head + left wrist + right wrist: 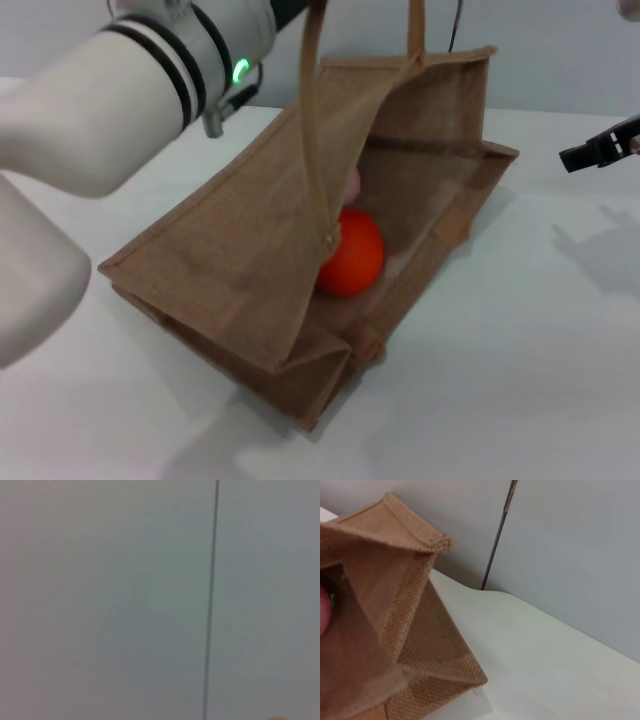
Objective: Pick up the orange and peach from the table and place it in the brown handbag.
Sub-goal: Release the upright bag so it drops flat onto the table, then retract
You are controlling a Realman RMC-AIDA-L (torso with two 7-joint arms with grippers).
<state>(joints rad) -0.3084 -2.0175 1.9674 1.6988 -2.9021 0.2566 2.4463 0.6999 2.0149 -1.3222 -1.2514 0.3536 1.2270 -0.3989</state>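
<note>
both fruits sat inside the large tan-brown burlap handbag [240, 250], which lay tipped on the plain white table [520, 380], mouth open. the round bright orange fruit [352, 252] rested on the bag's inner wall; the pale pink peach [324, 611] sat just behind it, mostly hidden by the bag's panel. the bag's long tan handles [313, 130] ran upward out of view. left arm [120, 90] was raised above the bag, its claw out of view. right gripper [600, 148] hovered well apart at the right edge, couldn't tell how far open.
</note>
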